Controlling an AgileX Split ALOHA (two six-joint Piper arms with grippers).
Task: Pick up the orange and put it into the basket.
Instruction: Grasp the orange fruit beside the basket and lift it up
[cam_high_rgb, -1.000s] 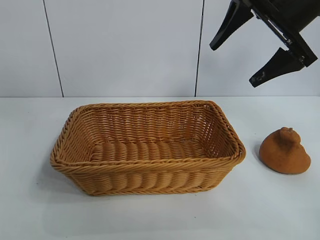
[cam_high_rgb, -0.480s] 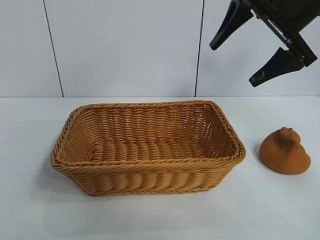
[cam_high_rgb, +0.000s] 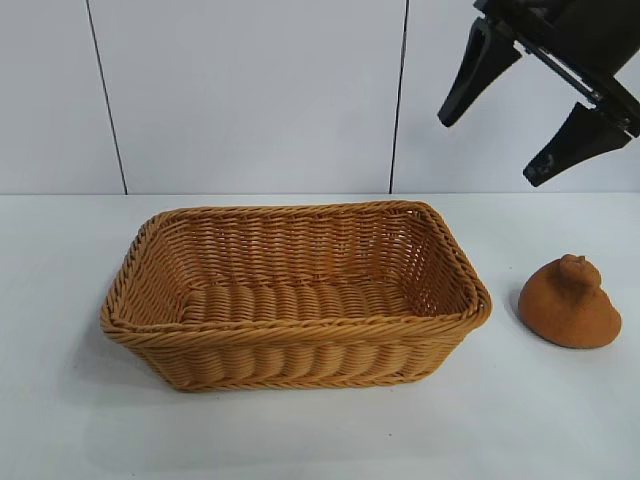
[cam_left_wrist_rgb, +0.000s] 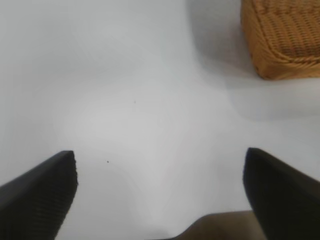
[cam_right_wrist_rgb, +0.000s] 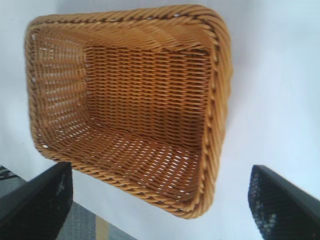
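Orange (cam_high_rgb: 569, 304) sits on the white table (cam_high_rgb: 320, 430), well right of the basket (cam_high_rgb: 300, 370), not touching it, knobby tip up. Basket's roughly mid-table w/ nothing inside, long side facing the exterior cam.

Right gripper (cam_high_rgb: 497, 143) hangs up in the top right corner of the exterior view, high above the table, above and a bit left of the orange. Fingers spread wide, nothing btwn them. Its wrist cam looks down into the basket (cam_right_wrist_rgb: 215, 100), both black fingertips (cam_right_wrist_rgb: 40, 205) at the frame's lower corners.

Left gripper (cam_left_wrist_rgb: 160, 165) isn't in the exterior view at all. On its wrist cam the fingers (cam_left_wrist_rgb: 45, 185) are wide apart too, holding nothing, just bare table (cam_left_wrist_rgb: 125, 75) under them and one basket corner (cam_left_wrist_rgb: 280, 45) at the frame edge.
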